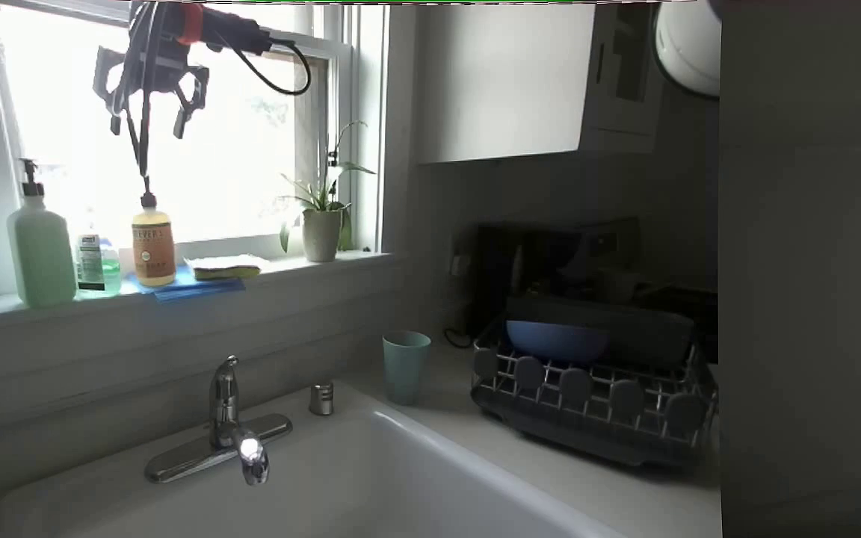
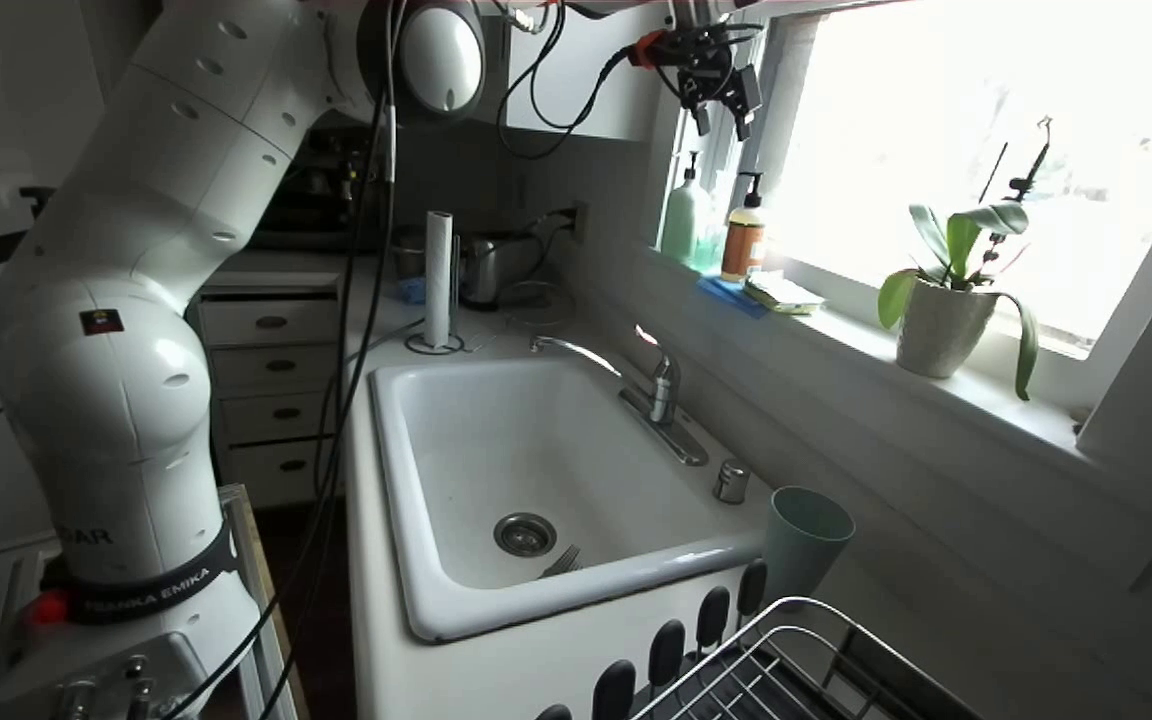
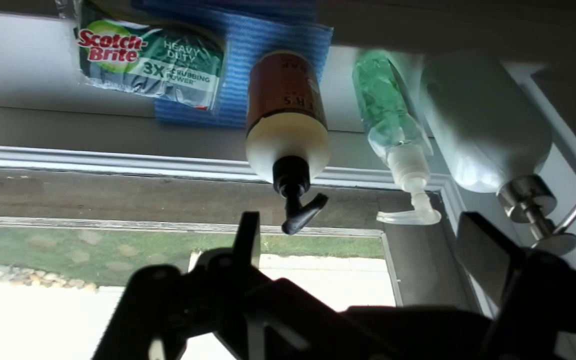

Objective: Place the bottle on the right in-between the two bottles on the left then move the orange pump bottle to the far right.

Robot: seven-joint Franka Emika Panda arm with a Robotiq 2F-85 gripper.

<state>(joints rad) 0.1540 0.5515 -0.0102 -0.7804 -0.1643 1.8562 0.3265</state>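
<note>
I've got my end effector (image 1: 147, 128) spread wide, empty, above the surface (image 2: 854, 332): orange pump bottle (image 1: 153, 250) on blue cloth (image 1: 199, 288), small clear bottle (image 3: 392, 127) between it and the large green bottle (image 1: 42, 254)!

**Brand Names on Show**

I can read "Scotch-Brite", "Heavy Duty" and "3X Scrubbing Power" on the sponge pack (image 3: 150, 62), "ER'S" on the orange-labelled bottle (image 1: 153, 245), "AR" on the robot arm (image 2: 136, 380), "FRANKA EMIKA" on its black band (image 2: 151, 598).

Your orange pump bottle (image 1: 153, 250), large pale-green bottle (image 1: 42, 250) and, between them, small clear bottle (image 3: 378, 92) all stand upright; the last seems part-filled with green.
</note>
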